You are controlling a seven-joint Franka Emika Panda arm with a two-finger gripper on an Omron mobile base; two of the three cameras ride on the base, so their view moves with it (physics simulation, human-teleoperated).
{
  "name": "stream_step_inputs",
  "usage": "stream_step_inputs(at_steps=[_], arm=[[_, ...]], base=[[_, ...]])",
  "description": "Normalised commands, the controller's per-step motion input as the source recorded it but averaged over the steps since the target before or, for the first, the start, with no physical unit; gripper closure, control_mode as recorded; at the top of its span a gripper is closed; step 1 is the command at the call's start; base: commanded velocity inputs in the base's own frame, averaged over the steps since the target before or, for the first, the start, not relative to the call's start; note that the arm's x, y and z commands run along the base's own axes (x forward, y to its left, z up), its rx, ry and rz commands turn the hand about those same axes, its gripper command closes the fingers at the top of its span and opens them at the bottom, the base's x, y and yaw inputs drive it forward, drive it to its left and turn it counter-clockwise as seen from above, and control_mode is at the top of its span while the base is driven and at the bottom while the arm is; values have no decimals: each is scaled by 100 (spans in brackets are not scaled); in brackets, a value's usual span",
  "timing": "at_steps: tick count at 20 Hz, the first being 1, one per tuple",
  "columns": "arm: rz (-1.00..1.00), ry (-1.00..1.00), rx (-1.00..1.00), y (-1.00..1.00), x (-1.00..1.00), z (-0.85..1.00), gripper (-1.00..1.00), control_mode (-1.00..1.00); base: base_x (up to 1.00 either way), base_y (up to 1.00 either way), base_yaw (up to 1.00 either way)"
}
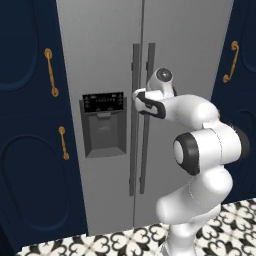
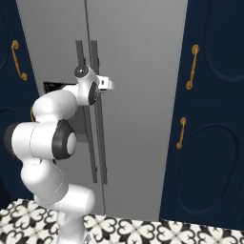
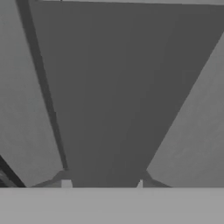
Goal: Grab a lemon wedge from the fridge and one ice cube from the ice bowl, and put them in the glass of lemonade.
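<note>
The fridge stands right in front of me with both light-grey doors closed, so its shelves and the lemon wedge are hidden. A black dispenser panel sits in its left door. My gripper is at the pair of dark vertical handles at mid height. Seen from the hand, a dark handle bar runs up between my two fingertips, which sit at its edges; the gripper looks shut on it. The ice bowl, ice cube and glass are out of view.
Navy cabinets with gold handles flank the fridge on both sides. A black-and-white patterned tile floor lies below.
</note>
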Motion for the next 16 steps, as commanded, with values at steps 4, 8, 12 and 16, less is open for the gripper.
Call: stream_step_inputs(at_steps=[4,8,12,16], arm=[[-12,0,1,-66,-3,0,100,-100],[-14,0,8,-89,-36,2,100,-100],[-16,0,11,-97,-54,11,100,-100],[-16,0,13,-100,-69,17,100,-100]], base=[[0,0,0],[0,0,0],[0,0,0],[0,0,0]])
